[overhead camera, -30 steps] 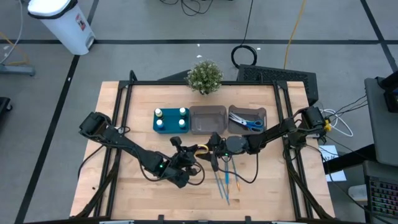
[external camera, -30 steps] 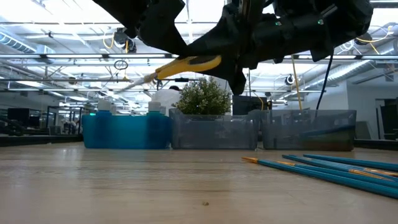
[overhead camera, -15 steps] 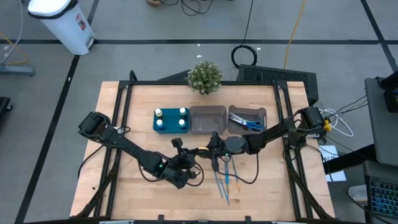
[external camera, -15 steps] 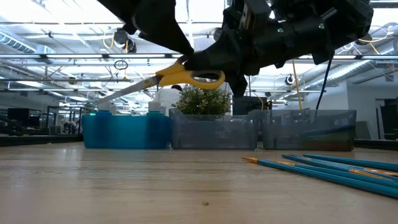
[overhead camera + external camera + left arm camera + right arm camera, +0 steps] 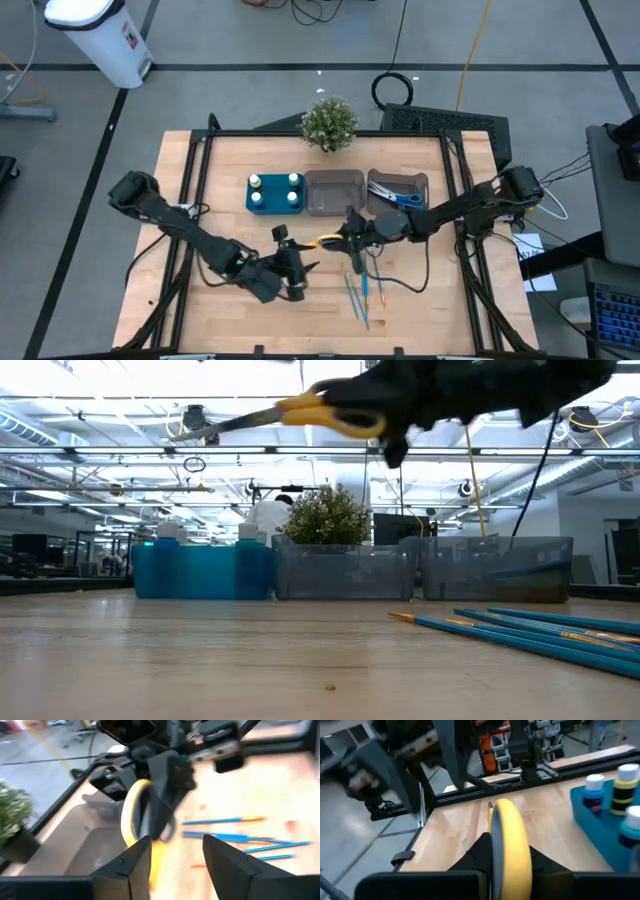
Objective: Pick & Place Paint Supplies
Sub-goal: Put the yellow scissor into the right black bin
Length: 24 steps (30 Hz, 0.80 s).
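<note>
Yellow-handled scissors (image 5: 324, 241) hang high over the table's middle, and my right gripper (image 5: 346, 236) is shut on their handle. In the low view the scissors (image 5: 300, 412) point their blades toward the table's left. My left gripper (image 5: 298, 263) stands open just left of and nearer than them, with nothing between its fingers (image 5: 127, 865). Several blue brushes (image 5: 362, 290) lie flat on the table below my right gripper. Blue-handled scissors (image 5: 400, 198) lie in the right grey bin. White-capped bottles stand in the teal tray (image 5: 275, 205). My right gripper pinches the scissors' yellow handle loop (image 5: 509, 827) between its two fingers, the loop edge-on between them. The fingers come about level from the table's right. The scissors are lifted clear, nearly level, with the blade tips (image 5: 205, 430) drooping a little toward the left.
A grey bin (image 5: 333, 192) stands between the teal tray and the right bin (image 5: 420, 185). A potted plant (image 5: 328, 122) sits at the far edge. Bare wood lies to the left of and nearer than my left gripper.
My right gripper has taken hold of the scissors' handle and carried them up. My left gripper has let go of them and drawn back toward the table's near edge. The blades, first slanting down to the left, now lie almost level.
</note>
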Each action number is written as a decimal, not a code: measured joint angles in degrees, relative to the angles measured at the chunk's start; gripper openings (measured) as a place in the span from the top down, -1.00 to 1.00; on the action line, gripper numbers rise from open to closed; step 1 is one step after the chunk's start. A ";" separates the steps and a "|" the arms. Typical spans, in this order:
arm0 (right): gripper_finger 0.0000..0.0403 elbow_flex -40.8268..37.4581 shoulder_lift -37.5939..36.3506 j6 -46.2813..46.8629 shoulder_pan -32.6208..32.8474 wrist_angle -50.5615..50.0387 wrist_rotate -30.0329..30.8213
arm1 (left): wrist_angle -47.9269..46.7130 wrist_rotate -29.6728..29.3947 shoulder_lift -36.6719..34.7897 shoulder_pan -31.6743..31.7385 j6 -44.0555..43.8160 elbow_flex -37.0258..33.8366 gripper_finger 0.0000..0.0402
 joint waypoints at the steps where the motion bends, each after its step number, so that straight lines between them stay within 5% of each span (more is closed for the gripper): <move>1: 0.89 -0.91 -1.74 -0.49 0.15 -0.32 0.74 | 0.09 0.60 -0.83 -0.42 0.00 0.00 0.05; 11: 0.89 -15.76 -21.26 -1.89 1.67 -1.74 15.00 | -1.78 -3.65 -2.84 -5.27 3.83 -0.02 -0.01; 17: 0.89 -26.28 -35.78 1.26 1.58 -2.35 24.79 | -2.82 0.53 -2.82 -4.74 5.88 -0.03 0.00; 24: 0.89 -29.73 -51.02 7.67 1.67 -18.83 29.57 | 6.45 1.75 -4.08 -3.10 8.57 -7.57 0.00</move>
